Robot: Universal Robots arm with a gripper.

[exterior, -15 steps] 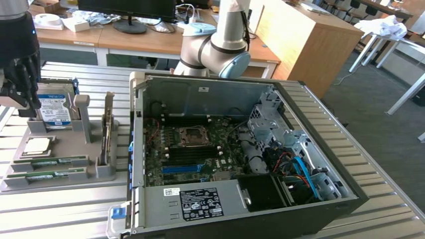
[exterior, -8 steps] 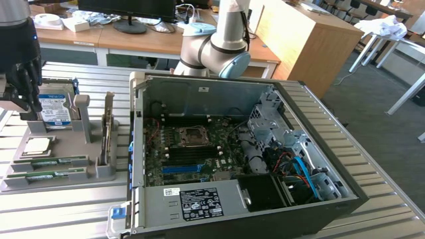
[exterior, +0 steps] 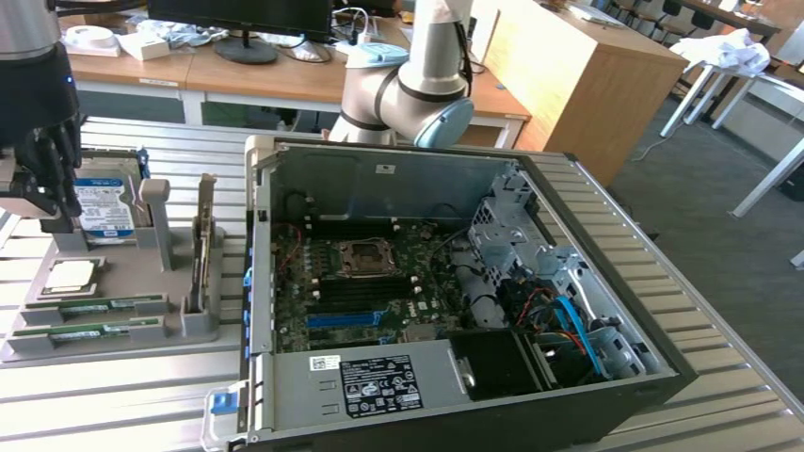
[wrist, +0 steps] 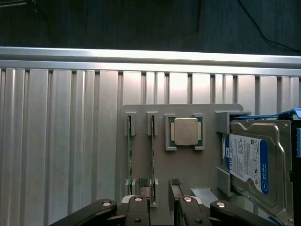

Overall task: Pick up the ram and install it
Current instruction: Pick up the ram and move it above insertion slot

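Exterior view: gripper (exterior: 60, 235) hangs over the hard-drive (exterior: 107, 202) end of the grey holder (exterior: 120, 350), which sits on the counter (exterior: 126, 395) to the exterior view's left of the open PC case (exterior: 503, 282). 2 green sticks lie in slots along the holder's near edge. The ram (exterior: 94, 304) is judged to be the 1 beside the CPU (exterior: 70, 276); the second stick (exterior: 88, 331) lies at the edge itself. Ram is apart from the gripper, lower and nearer the camera.

Wrist view: gripper (wrist: 159, 184) partly open, nothing held. Ram (wrist: 153, 150) stands on edge, its long axis running straight out from the gap between the fingers (wrist: 142, 186). Closing would pinch its broad faces. It sits nearer 1 finger than the other. Second stick (wrist: 129, 150) runs parallel, outside the gap.
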